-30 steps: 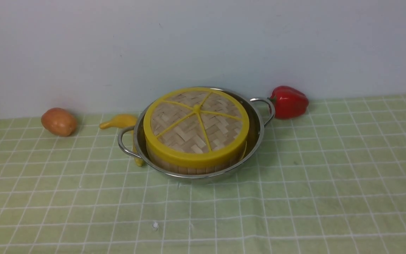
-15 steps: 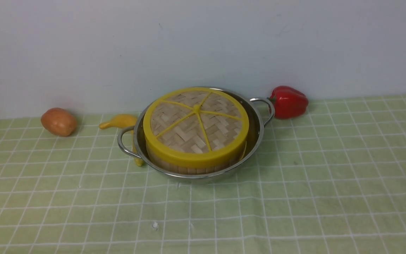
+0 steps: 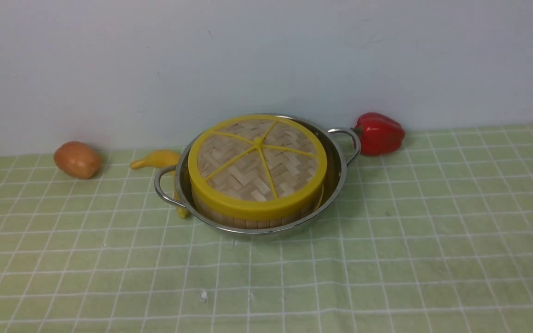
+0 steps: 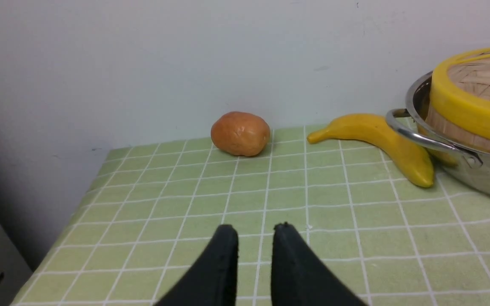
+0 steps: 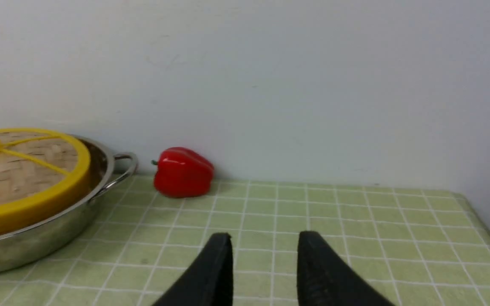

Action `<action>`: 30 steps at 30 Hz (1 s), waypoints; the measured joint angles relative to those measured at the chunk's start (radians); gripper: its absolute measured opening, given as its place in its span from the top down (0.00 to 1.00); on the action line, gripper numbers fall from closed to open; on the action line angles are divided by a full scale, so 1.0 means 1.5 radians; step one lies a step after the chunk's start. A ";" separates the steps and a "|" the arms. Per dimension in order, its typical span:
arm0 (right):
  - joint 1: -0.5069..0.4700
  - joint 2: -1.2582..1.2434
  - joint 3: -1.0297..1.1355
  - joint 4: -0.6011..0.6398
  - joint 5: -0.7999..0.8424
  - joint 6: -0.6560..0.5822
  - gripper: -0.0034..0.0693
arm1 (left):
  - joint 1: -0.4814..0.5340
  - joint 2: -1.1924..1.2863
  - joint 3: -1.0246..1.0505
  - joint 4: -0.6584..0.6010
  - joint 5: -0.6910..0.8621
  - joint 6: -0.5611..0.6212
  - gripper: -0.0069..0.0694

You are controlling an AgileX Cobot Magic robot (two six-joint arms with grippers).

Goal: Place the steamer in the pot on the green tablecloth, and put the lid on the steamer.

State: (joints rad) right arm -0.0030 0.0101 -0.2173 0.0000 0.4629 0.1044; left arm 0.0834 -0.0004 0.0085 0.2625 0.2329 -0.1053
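Nothing shifted across last second: lid (image 3: 257, 162) seated on steamer (image 3: 252, 218) inside pot (image 3: 336, 178), banana (image 4: 377, 142) at nine o'clock; left gripper (image 4: 255, 231) and right gripper (image 5: 264, 240) slightly parted, empty; task apparently complete.

Steamer (image 3: 252, 221) mostly hidden under lid (image 3: 257, 164), banana (image 3: 158, 158) partly behind pot (image 3: 336, 173)

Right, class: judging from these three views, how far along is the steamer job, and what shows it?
It looks finished. The steamer sits inside the pot on the green tablecloth, and the lid lies flat on top of it. Nothing is in hand: the left gripper and right gripper are both empty, jaws apart, clear of the pot. No step appears left.
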 joint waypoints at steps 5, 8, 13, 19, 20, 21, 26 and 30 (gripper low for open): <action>-0.050 -0.005 0.101 0.004 -0.085 0.013 0.62 | 0.000 0.000 0.000 0.000 -0.003 0.000 0.73; -0.053 -0.005 0.139 0.004 -0.114 0.013 0.62 | 0.000 0.000 0.000 0.000 -0.004 0.000 0.73; -0.053 -0.005 0.150 0.012 -0.120 0.013 0.62 | 0.000 0.000 0.000 0.000 -0.004 0.000 0.71; -0.053 -0.005 0.150 0.012 -0.105 0.013 0.62 | 0.000 0.000 0.000 0.000 -0.004 0.000 0.71; -0.053 -0.005 0.150 0.012 -0.105 0.013 0.62 | 0.000 0.000 0.000 0.000 -0.004 0.000 0.71; -0.053 -0.005 0.150 0.014 -0.105 0.013 0.62 | 0.000 0.000 0.000 0.000 -0.004 0.000 0.71; -0.053 -0.005 0.150 0.014 -0.104 0.013 0.62 | 0.000 0.000 0.000 0.000 -0.004 0.000 0.71; -0.053 -0.005 0.150 0.014 -0.104 0.013 0.62 | 0.000 0.000 0.000 0.000 -0.004 0.000 0.71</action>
State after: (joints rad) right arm -0.0820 0.0033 0.0072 0.0204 0.3067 0.1244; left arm 0.0834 -0.0004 0.0085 0.2625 0.2269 -0.1053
